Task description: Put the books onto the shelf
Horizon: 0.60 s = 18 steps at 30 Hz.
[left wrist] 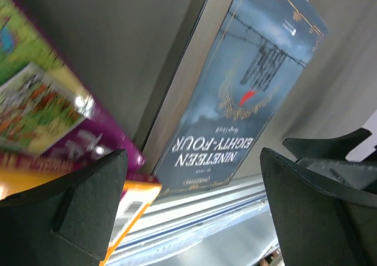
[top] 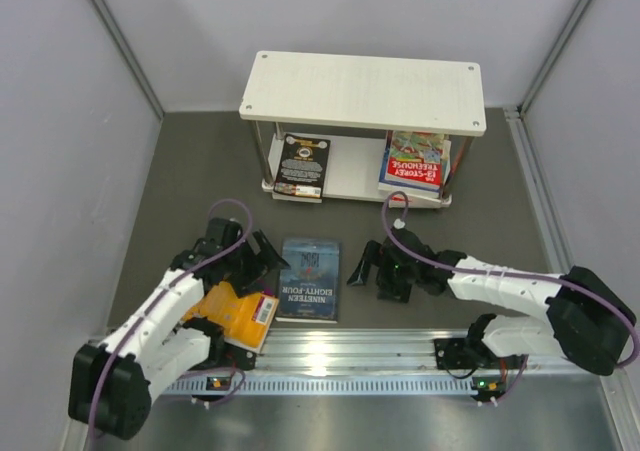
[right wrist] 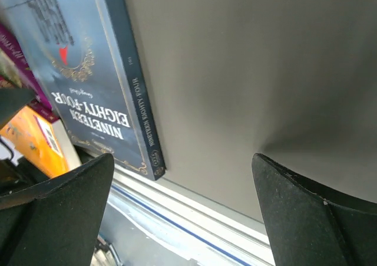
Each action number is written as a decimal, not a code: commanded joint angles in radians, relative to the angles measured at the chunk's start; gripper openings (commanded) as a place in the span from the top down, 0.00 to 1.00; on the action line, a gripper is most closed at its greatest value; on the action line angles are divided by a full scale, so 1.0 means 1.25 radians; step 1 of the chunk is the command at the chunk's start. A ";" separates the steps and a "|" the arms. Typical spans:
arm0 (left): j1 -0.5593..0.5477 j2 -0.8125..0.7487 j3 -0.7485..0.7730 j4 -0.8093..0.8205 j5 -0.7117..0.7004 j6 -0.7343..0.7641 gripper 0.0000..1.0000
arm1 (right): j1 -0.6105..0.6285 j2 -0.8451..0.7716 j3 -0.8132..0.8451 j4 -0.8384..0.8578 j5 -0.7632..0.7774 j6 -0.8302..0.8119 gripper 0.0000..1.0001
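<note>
A dark blue book (top: 310, 279) titled Nineteen Eighty-Four lies flat on the grey floor between my two grippers. It also shows in both wrist views (left wrist: 235, 101) (right wrist: 82, 89). My left gripper (top: 258, 256) stands open just left of it, with nothing between its fingers (left wrist: 194, 210). An orange book (top: 240, 316) and a purple-green book (left wrist: 47, 112) lie partly under the left arm. To the right of the blue book my right gripper (top: 376, 274) is open and empty (right wrist: 182, 213). The shelf (top: 360, 81) stands at the back. Its lower tier holds a black book (top: 302, 166) and a stack topped by a red cover (top: 415, 163).
A ribbed metal rail (top: 380, 351) runs along the near edge in front of the arm bases. Grey walls close in on the left, the right and the back. Purple cables loop over both arms.
</note>
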 commanded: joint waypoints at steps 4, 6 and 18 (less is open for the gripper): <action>-0.003 0.193 -0.008 0.231 0.007 0.047 0.01 | 0.012 0.046 -0.017 0.189 -0.061 -0.018 0.00; -0.004 0.250 -0.004 0.244 0.004 0.056 0.01 | 0.012 0.071 -0.039 0.259 -0.070 -0.004 0.00; -0.217 0.352 -0.035 0.382 0.014 -0.059 0.16 | 0.017 0.366 -0.061 0.638 -0.161 0.136 0.00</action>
